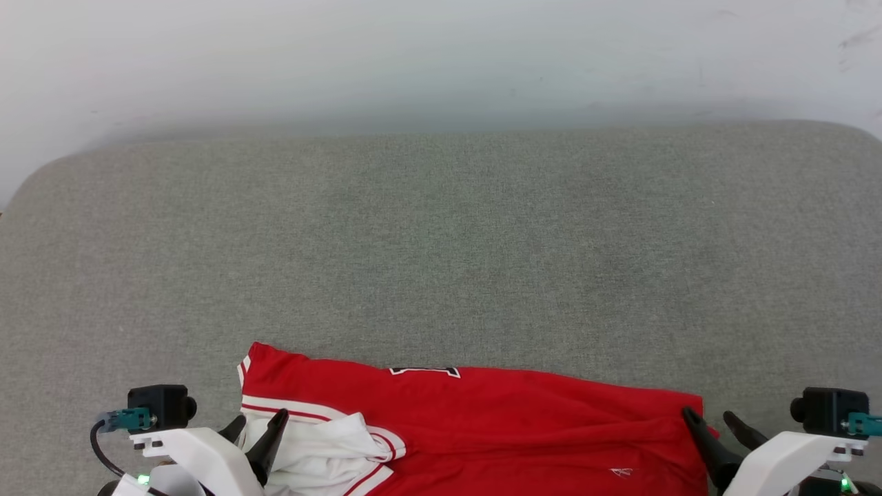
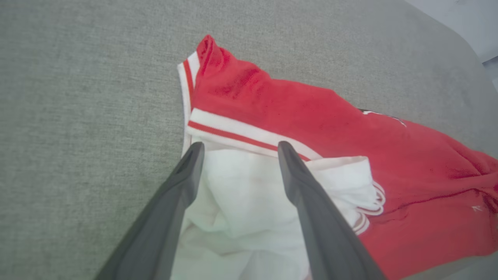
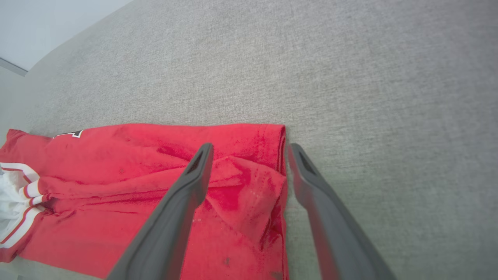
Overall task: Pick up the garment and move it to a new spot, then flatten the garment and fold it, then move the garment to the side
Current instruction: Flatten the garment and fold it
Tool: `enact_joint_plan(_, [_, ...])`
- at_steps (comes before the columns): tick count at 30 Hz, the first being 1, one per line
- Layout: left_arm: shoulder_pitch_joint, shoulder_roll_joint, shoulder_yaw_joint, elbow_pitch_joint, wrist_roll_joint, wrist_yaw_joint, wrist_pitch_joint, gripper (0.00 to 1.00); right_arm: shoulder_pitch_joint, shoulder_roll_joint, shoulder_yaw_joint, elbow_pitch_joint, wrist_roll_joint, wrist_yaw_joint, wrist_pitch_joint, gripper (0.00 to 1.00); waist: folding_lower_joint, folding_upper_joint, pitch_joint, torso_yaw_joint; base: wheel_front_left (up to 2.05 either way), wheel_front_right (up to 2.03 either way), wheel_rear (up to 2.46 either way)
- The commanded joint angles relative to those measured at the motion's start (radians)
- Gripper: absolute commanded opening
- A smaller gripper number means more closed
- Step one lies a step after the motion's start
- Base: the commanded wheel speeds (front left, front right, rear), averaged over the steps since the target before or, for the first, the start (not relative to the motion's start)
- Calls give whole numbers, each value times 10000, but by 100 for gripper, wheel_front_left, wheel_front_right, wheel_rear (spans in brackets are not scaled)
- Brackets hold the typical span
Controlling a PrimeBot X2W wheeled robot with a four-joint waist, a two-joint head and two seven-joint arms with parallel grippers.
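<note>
Dark fingers of the left hand (image 1: 260, 421) rise at the near-left of the head view, over the garment's (image 1: 482, 420) left end. In the left wrist view the left hand (image 2: 240, 146) stands wide. Its two fingers (image 2: 183, 182) are well apart, with the bunched white sleeve (image 2: 241, 194) lying between and under them. Nothing is pinched. Their tips reach about as far as the red-and-white striped trim (image 2: 241, 136).

The right hand (image 1: 708, 415) is at the near-right, also wide. In the right wrist view the right hand (image 3: 250, 147) straddles the garment's (image 3: 136, 163) right edge. One finger (image 3: 186, 186) is over rumpled red cloth, the other over bare grey fabric just beside it. Whether the fingers touch the cloth I cannot tell.

The garment (image 2: 291, 109) lies as a wide red band along the near edge of the grey fabric-covered worktop (image 1: 441, 241), about midway between the near corners, and spans the gap between the two hands. A scrap of black, white-outlined lettering (image 1: 425, 372) peeks out at its far edge. A small white mark (image 1: 621, 472) shows near its right end. The white sleeve (image 1: 324, 448) is crumpled at the left end.
</note>
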Motion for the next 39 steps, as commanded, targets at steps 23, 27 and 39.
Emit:
enact_joint_plan(23, [-433, -982, 903, -2480, 3821, 951, -3930, 100, -26, -65, -1035, -247, -641, -7, 2949, 100, 1, -1, 260, 978, 0, 0, 0])
enact_joint_plan(27, [-400, -1173, 896, -2644, 4071, 979, -3943, 100, -185, 16, -888, 351, -469, -8, 3009, 100, 1, -1, 415, 1161, 0, 0, 0])
enact_joint_plan(39, [-136, -1194, 872, -2468, 4419, 1118, -3950, 100, -517, 72, -544, 1034, 287, -7, 3478, 0, 1, -1, 167, 1157, 0, 0, 0])
